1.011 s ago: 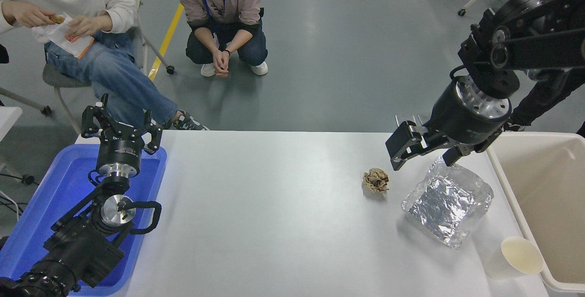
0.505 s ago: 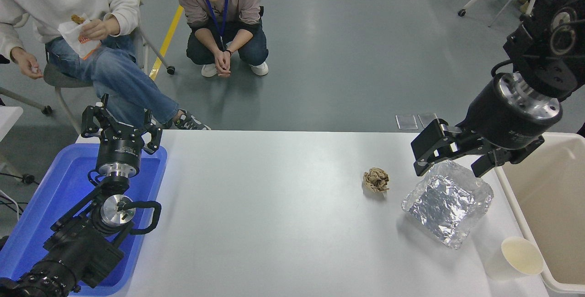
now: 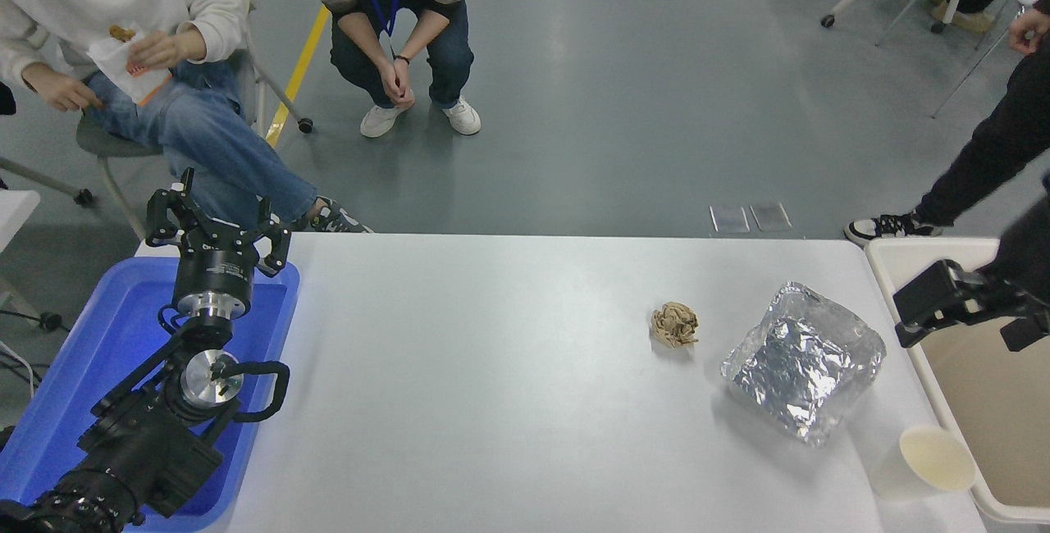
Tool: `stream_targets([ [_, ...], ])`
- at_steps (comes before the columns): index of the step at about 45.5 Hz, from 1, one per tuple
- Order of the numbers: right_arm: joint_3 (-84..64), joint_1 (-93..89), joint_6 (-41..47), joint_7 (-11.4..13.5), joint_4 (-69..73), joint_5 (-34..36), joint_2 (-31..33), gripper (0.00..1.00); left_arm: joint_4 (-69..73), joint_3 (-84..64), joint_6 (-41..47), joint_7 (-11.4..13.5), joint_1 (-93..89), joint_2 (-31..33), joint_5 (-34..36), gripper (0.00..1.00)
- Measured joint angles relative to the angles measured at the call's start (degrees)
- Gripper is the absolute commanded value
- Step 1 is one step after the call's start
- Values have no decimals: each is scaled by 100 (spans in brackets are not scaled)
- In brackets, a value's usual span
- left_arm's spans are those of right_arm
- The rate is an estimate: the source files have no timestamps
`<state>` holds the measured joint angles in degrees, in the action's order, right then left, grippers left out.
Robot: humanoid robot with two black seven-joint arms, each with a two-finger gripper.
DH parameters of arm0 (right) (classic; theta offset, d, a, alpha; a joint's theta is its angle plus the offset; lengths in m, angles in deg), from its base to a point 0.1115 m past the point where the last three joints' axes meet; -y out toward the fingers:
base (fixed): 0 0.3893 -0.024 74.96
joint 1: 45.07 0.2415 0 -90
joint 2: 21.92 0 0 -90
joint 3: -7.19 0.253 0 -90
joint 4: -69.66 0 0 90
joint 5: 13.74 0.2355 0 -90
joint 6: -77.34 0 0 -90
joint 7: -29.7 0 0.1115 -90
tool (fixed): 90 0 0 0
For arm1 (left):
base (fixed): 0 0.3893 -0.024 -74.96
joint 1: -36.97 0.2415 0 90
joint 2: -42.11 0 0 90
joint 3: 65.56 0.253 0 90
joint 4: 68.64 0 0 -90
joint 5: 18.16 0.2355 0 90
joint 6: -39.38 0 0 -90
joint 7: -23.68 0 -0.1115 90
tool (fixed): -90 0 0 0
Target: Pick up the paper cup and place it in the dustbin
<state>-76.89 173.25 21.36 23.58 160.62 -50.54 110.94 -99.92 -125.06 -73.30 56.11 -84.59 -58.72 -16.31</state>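
Paper cup (image 3: pixel 925 462) standing beside dustbin (image 3: pixel 890 258), right gripper (image 3: pixel 972 316) spread empty, arm cut off

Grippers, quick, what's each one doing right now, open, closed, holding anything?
Left gripper: open, empty, parked above the blue tray.
Right gripper: open, empty, over the dustbin; the paper cup stands untouched on the table.

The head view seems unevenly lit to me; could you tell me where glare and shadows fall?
Head view: glare on the crinkled foil tray and as pale streaks on the grey floor; soft shadows beside the paper cup and under the brown paper ball; focus is sharp overall.
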Motion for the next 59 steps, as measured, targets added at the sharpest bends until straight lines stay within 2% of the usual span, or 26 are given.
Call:
stream_targets([
  [11, 799, -1514, -559, -12, -470, -1087, 1143, 100, -1, 1, 0, 0, 1, 2, 1, 99],
  [21, 2351, -3530, -1000, -23, -1073, -1694, 1546, 100, -1, 1, 0, 0, 0, 1, 0, 99],
  [34, 3663, -5156, -1301, -29, -1714, -2128, 1628, 100, -1, 1, 0, 0, -1, 1, 0, 99],
  [50, 4181, -5817, -1601, -48, -2238, -2207, 1411, 100, -1, 1, 0, 0, -8, 1, 0, 99],
  [59, 4329, -6100, -1720, -156, -2502, -2196, 1272, 99, -1, 1, 0, 0, -9, 1, 0, 99],
])
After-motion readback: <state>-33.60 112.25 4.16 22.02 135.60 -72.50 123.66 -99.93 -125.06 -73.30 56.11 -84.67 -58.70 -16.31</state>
